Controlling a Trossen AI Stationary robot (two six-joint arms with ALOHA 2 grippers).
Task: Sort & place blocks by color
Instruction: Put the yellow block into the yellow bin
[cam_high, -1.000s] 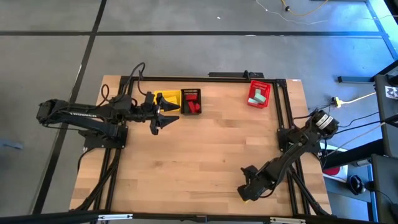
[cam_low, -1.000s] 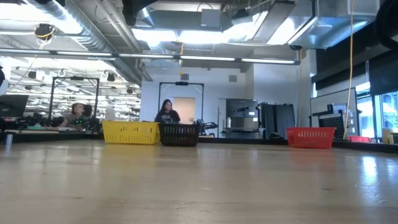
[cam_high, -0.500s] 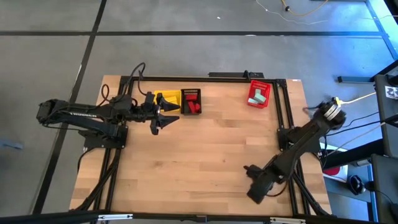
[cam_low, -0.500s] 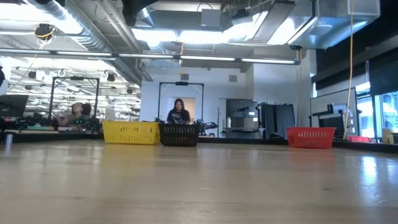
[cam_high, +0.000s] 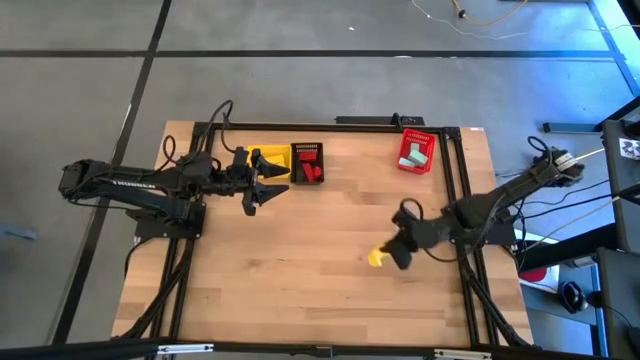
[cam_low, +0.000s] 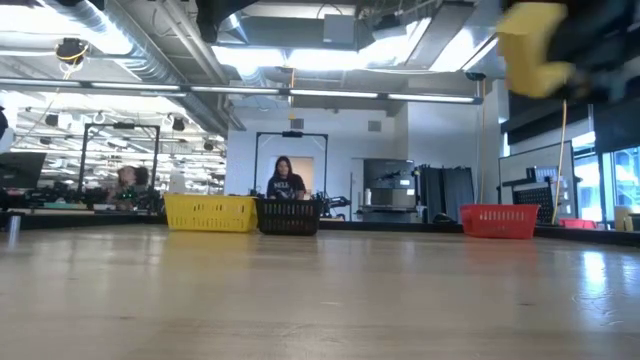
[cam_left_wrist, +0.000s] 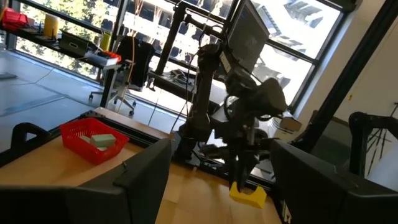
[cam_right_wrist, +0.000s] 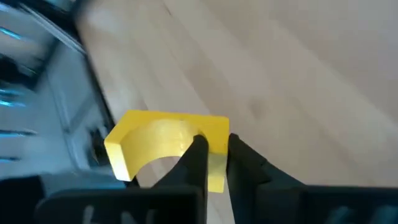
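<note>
A yellow block (cam_high: 375, 258) is held pinched in the right gripper (cam_high: 392, 255) fingers, the yellow basket (cam_high: 272, 161) lying toward ten o'clock, nearer the narrow-fingered left gripper (cam_high: 268, 192).

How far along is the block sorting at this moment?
Mostly done, it seems: the red basket holds pale green blocks, the black basket red ones, and no loose blocks show on the table. In hand: the right gripper carries a yellow arch block. Left: placing it, presumably in the yellow basket by the parked left gripper.
</note>
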